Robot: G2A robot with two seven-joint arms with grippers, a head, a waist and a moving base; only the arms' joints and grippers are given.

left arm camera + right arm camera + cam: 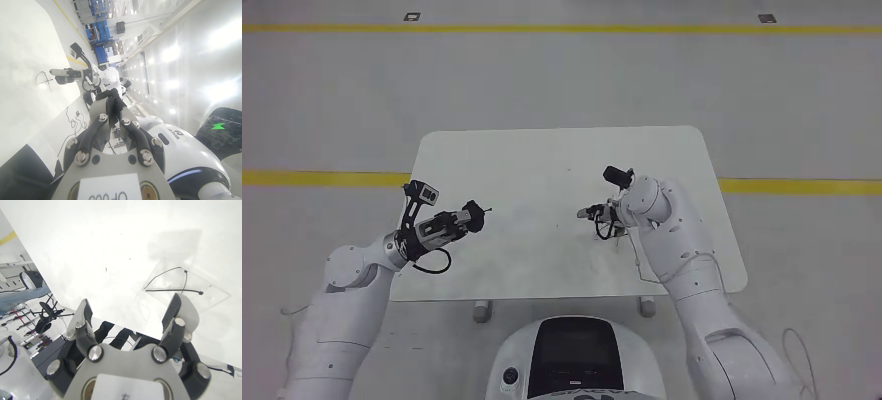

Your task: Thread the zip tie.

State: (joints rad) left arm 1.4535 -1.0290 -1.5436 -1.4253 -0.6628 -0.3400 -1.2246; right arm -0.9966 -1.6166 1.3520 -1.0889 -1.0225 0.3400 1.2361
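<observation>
While right gripper (130,303) is hovering, fingers spread, beside black zip ties (162,290) lying on table (542,160), left gripper (111,100) is hanging clenched at left.

Two black zip ties on clear sheet (208,285) on white table (94,237), both flat, neither closed into loop.
Straight tie (170,291): thin strap lying straight, square head (201,292) at one end, pointed tail at the other.
Curved tie (162,273): starts just beside that tail and arcs away to small block (185,271) at sharp bend. From the block a strand runs back and crosses straight tie near its head. Cannot tell whether this strand is same tie or another.
In left wrist view, ties (43,80) show as thin crossed dark lines on table.
</observation>
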